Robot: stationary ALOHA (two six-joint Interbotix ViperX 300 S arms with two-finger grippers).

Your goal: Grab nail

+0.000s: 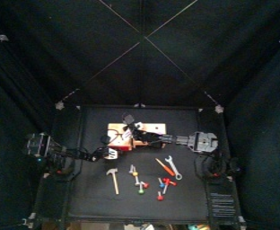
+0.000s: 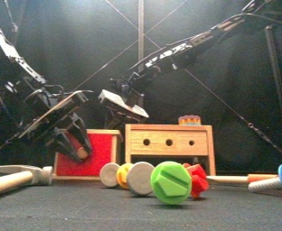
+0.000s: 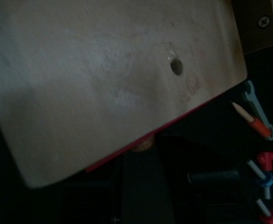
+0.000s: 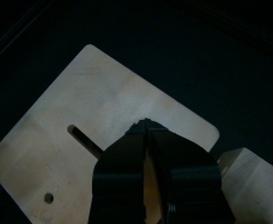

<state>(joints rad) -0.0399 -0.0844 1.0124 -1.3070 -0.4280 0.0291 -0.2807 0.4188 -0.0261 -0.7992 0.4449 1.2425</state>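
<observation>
Green toy screw (image 2: 172, 182) right up front on the table (image 2: 228, 212), my left gripper (image 2: 69, 140) closed around the knob on the red drawer front, right gripper (image 2: 122, 102) pinched nearly closed above the wooden box (image 2: 170, 141), holding nothing I can see.

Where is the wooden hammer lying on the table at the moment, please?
In the top view the wooden hammer lies on the table's left front part, left of the scattered coloured toy screws and in front of the wooden box.

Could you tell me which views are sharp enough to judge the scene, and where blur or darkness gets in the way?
Top view: table small and dim, toys tiny. Front view: the green screw head is near, large and soft; the wooden box is well lit. Left wrist view: the pale board fills the frame, blurred. Right wrist view: mostly dark, with the right tool black against the board.
</observation>
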